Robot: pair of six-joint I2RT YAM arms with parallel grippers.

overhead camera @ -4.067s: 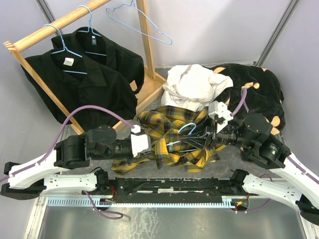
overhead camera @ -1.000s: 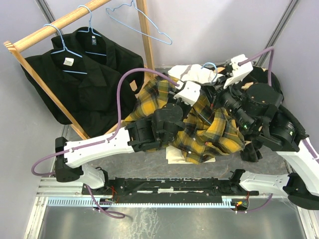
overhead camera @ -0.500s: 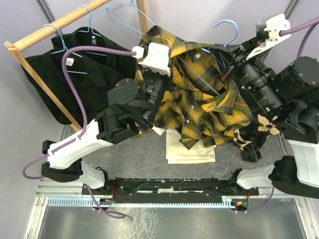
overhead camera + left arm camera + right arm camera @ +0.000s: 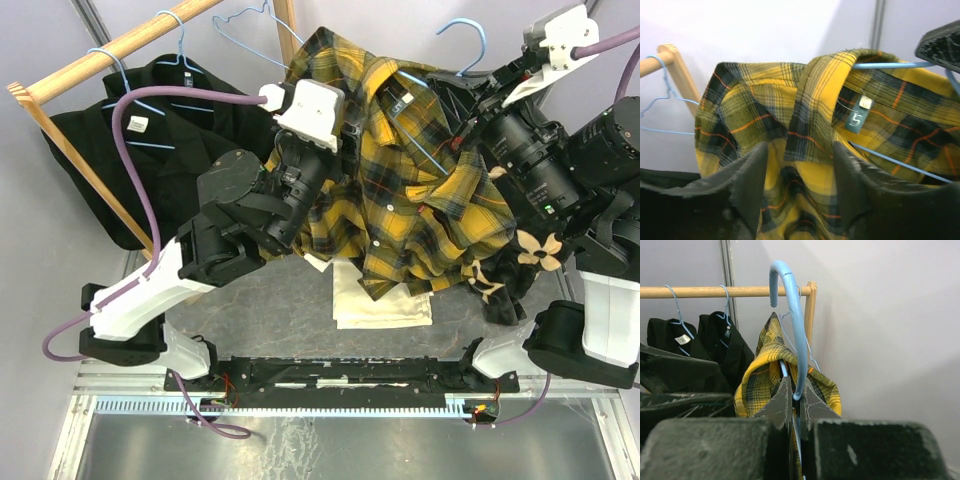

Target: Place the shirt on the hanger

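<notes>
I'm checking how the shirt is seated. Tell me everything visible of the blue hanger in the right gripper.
The hanger is thin light-blue wire, apparently coated metal, with a rounded hook on top, held upright and not hooked on the wooden rail. The right gripper is shut on its neck just below the hook. Its shoulder wires run inside the collar of the plaid shirt, which drapes from it; the lower bar is partly visible across the open neck.

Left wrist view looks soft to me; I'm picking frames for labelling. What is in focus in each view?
Left wrist view: the shirt and its size tag are sharp, the left fingers blurred. Right wrist view: the hanger hook is crisp, the right fingers soft. Top external view: evenly lit, sharp throughout.
</notes>
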